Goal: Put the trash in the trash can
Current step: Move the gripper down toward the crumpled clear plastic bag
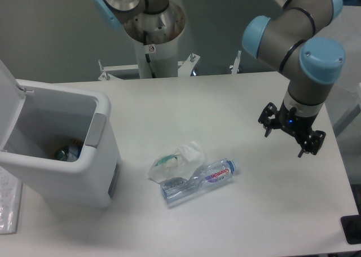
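- Camera view, fixed, looking down on a white bench point(237, 212).
- Crushed clear bottle point(197, 181) lies flat near bench centre, toward the front edge. Long axis runs diagonally: cap end points right and slightly away from the camera, base end points left and toward the camera. Red-blue label sits on the cap-side half.
- Crumpled white wad point(177, 160) with a green bit lies just behind and left of the bottle, touching it along its upper side.
- Trash can point(67, 161) stands at the bench's left end, lid point(8, 107) swung up and back, mouth open. Grey latch panel on the right rim. Some green and dark items are visible at the bottom inside.
- Arm reaches in from upper right; blue-capped joints folded, wrist pointing down over the right part of the bench.
- Gripper point(292, 130) hangs above the bench, well apart from bottle and wad, to their right. Fingers spread wide, holding nothing.
- Arm base column point(152, 37) stands behind the bench, at top centre.
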{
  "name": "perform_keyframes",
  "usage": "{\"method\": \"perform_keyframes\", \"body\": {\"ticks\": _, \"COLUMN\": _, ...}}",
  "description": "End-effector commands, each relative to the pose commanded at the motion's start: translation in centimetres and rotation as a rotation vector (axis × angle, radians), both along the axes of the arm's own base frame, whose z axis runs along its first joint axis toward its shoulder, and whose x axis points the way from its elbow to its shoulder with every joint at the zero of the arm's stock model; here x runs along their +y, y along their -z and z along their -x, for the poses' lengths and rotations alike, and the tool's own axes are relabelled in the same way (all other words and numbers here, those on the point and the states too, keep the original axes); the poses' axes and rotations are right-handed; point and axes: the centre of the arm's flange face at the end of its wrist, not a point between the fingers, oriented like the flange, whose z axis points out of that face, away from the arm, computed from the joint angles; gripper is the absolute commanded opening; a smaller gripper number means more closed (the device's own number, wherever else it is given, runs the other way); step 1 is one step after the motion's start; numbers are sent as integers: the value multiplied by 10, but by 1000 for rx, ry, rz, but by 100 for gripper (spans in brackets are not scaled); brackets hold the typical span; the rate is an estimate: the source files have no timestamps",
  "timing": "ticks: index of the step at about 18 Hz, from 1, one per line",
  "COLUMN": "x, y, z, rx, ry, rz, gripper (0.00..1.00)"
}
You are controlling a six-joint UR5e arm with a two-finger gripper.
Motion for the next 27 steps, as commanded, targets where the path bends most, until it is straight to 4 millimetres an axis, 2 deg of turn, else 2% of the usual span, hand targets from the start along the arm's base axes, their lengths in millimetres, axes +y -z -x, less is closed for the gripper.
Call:
{"method": "perform_keyframes", "body": {"ticks": 6, "x": 1, "y": 0, "z": -2, "rx": -6, "ry": -1, "rz": -3, "gripper": 100}}
{"method": "perform_keyframes", "body": {"ticks": 8, "x": 10, "y": 0, "z": -10, "rx": -8, "ry": 15, "rz": -7, "gripper": 100}}
{"method": "perform_keyframes", "body": {"ticks": 12, "x": 19, "y": 11, "z": -22, "rx": -38, "ry": -12, "rz": -8, "gripper": 100}}
{"method": "perform_keyframes", "body": {"ticks": 15, "x": 35, "y": 22, "z": -42, "rx": -74, "ry": -34, "rz": -18, "gripper": 100}}
{"method": "perform_keyframes", "body": {"ticks": 20, "x": 55, "y": 34, "z": -91, "rx": -62, "ry": -68, "rz": -34, "gripper": 100}}
{"method": "perform_keyframes", "body": {"ticks": 25, "x": 70, "y": 61, "z": -139, "rx": -104, "ry": -10, "rz": 9, "gripper": 100}}
{"method": "perform_keyframes", "body": {"ticks": 27, "x": 79, "y": 67, "z": -152, "rx": -107, "ry": -17, "rz": 10, "gripper": 100}}
